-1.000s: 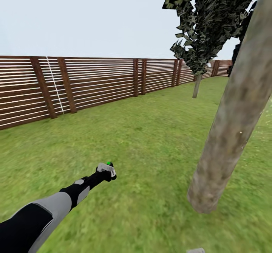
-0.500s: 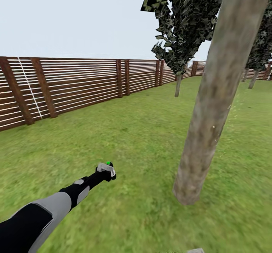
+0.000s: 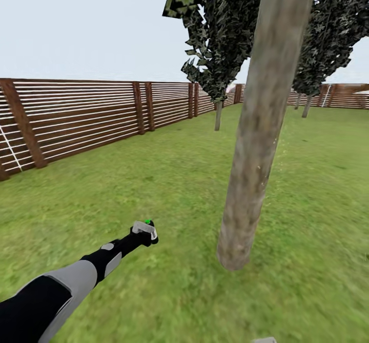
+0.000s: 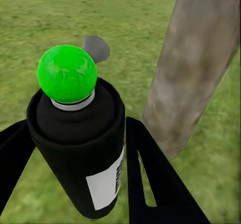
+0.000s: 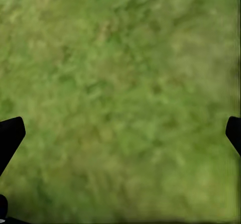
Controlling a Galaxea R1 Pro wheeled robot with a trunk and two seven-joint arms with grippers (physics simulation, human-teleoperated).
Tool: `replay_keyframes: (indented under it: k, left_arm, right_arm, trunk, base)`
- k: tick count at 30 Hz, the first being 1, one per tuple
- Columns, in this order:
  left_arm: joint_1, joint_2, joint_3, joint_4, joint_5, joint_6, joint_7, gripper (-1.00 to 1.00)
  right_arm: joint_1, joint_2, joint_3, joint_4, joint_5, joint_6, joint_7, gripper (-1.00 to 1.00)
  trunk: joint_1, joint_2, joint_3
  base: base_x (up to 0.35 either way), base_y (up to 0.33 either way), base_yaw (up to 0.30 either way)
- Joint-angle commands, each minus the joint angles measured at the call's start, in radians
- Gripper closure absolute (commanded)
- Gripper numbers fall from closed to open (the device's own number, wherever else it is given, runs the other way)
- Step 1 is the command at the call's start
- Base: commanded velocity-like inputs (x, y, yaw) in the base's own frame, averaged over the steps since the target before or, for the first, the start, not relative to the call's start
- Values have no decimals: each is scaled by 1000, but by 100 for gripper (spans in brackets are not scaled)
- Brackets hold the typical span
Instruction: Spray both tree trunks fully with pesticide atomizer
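Note:
My left gripper [image 3: 145, 231] is held out low over the lawn, shut on the pesticide atomizer [image 3: 143, 227], whose green dot faces up. In the left wrist view the atomizer [image 4: 75, 133] is a dark can with a green dome and a white label, held between both black fingers [image 4: 150, 179]. A mottled grey-brown tree trunk [image 3: 256, 127] rises close by to the right of the gripper and just beyond it; this tree trunk [image 4: 196, 68] also stands to the right of the can. A second tree [image 3: 218, 115] grows farther back near the fence. My right gripper [image 5: 120, 128] is open over bare grass.
A brown slatted fence [image 3: 92, 117] runs along the left and back of the garden. Another tree [image 3: 307, 104] stands far right by the fence. Green lawn [image 3: 169, 179] spreads all around the near trunk.
The whole head view has swung to the right, so the near trunk and fence now sit further left in the picture. My left arm and the atomizer keep the same pose.

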Motion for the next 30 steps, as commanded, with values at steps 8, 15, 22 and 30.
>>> replay_keyframes:
  k: [8,15,22,30]
  left_arm:
    - [0,0,1,0,0,0,-1,100]
    - [0,0,1,0,0,0,0,100]
    - [0,-2,1,0,0,0,0,100]
    - [0,-13,1,0,0,0,0,100]
  right_arm:
    - [0,0,0,3,1,0,0,-100]
    - [0,0,0,3,2,0,0,-100]
    - [0,0,0,3,2,0,0,-100]
    - [0,0,0,3,2,0,0,-100]
  trunk:
    - [0,0,4]
    - [0,0,7]
    - [0,0,10]
    - [0,0,13]
  base:
    - [0,0,-286]
    - [0,0,-286]
    - [0,0,-286]
    - [0,0,-286]
